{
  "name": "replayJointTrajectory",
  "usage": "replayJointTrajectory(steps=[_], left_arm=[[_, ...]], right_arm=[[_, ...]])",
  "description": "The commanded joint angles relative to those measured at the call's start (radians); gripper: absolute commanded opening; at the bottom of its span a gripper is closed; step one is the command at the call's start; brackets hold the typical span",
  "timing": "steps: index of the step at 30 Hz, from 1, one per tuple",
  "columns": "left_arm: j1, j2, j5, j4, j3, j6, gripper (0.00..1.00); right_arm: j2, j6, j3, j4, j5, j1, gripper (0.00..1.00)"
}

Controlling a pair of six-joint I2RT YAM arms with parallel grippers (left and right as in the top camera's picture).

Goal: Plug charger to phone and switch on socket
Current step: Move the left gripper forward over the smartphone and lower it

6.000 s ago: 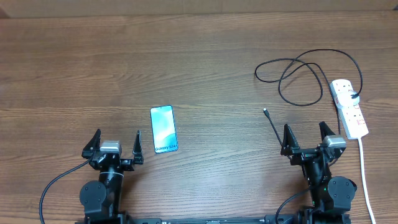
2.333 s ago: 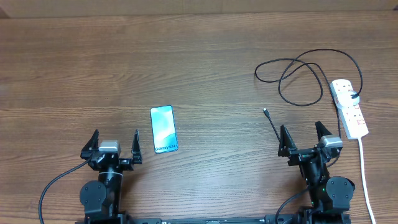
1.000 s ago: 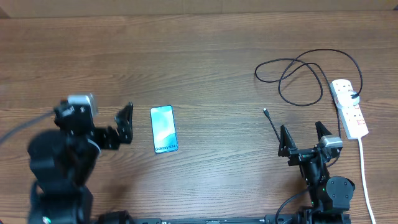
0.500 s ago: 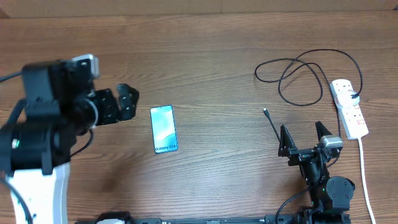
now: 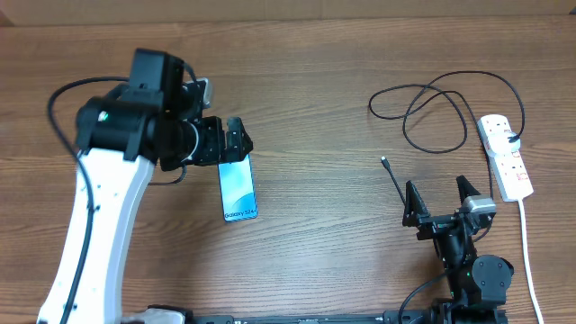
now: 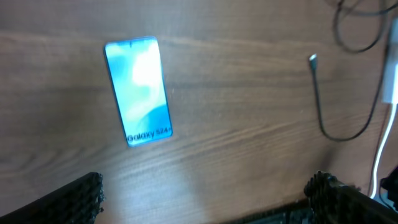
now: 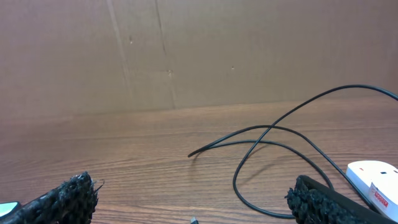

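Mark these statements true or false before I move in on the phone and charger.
1. The left gripper is open and holds nothing. True.
2. The charger's connector tip is plugged into the phone. False: it lies on the table, apart from the phone, nearer the right gripper.
3. The right gripper is shut on the charger. False: it is open and empty.
4. The phone lies screen up, lit. True.
5. The socket lies right of the charger's loops. True.

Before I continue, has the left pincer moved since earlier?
Yes. The left pincer moved right and away, from left of the phone to over its far end.
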Motion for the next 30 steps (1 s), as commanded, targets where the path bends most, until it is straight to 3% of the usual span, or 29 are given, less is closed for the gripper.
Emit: replayJointTrajectory(steps=[1, 6, 10, 13, 19, 27, 30], left_arm=[[-0.002, 0.07, 0.029, -0.018, 0.022, -0.014, 1.0], [-0.017, 0.19, -0.018, -0.063, 0.022, -0.042, 0.99], [-0.048, 0.259, -0.238, -0.119, 0.019, -0.22, 1.0], [-0.102, 0.295, -0.32, -0.121, 0.018, -0.292, 1.0], [-0.185, 0.312, -0.404, -0.087, 0.009, -0.343, 0.99], [-0.25, 0.312, -0.713, -0.108, -0.005, -0.418, 1.0], [-0.251, 0.312, -0.698, -0.072, -0.015, -0.424, 0.99]], right_arm=[[-0.008, 0.002, -0.01, 0.005, 0.003, 0.006, 1.0], [-0.008, 0.002, -0.01, 0.005, 0.004, 0.006, 1.0], [-0.008, 0.002, -0.01, 0.005, 0.004, 0.006, 1.0], [-0.008, 0.002, -0.01, 0.005, 0.004, 0.006, 1.0], [-0.008, 0.002, -0.01, 0.005, 0.004, 0.006, 1.0], [-0.008, 0.002, -0.01, 0.005, 0.004, 0.006, 1.0], [-0.008, 0.002, -0.01, 0.005, 0.004, 0.006, 1.0]])
